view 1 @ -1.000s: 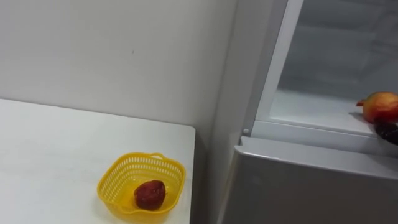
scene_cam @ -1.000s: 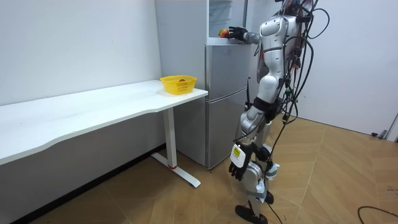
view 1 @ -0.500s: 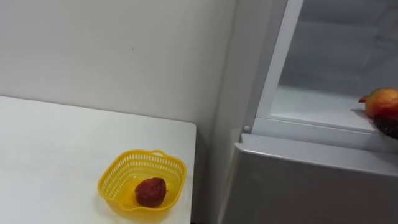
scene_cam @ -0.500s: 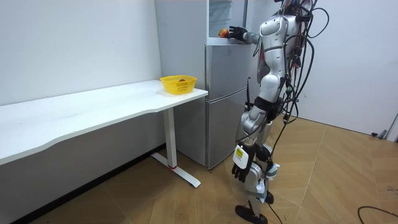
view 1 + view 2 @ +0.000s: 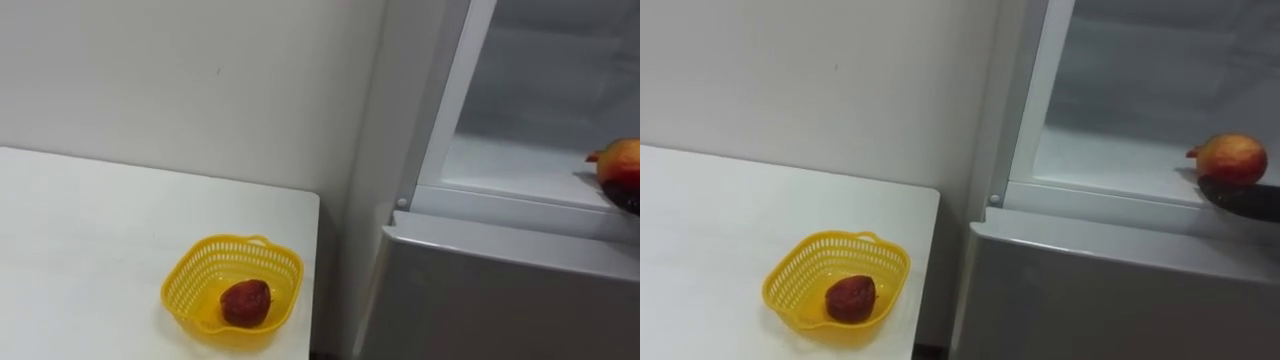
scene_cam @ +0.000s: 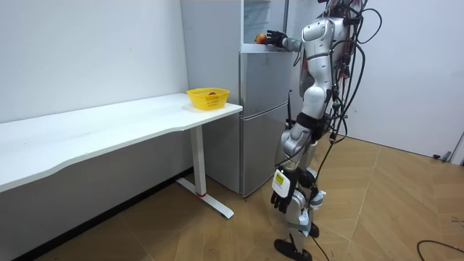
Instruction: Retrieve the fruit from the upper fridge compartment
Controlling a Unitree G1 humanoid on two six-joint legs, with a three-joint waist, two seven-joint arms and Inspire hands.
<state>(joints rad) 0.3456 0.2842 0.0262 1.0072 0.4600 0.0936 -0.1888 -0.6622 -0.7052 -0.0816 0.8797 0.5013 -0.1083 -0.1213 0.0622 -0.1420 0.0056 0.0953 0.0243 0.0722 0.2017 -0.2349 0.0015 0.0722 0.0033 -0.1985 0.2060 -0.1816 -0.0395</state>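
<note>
The round red-and-yellow fruit (image 5: 1232, 158) sits at the front of the upper fridge's white shelf (image 5: 1100, 162), just above the right hand (image 5: 1246, 200). That hand is spread, not gripping. The left hand (image 6: 280, 196) hangs well below.

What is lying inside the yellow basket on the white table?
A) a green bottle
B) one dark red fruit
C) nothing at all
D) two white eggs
B: a single dark red fruit lies on the bottom of the yellow basket, with nothing else beside it.
</note>
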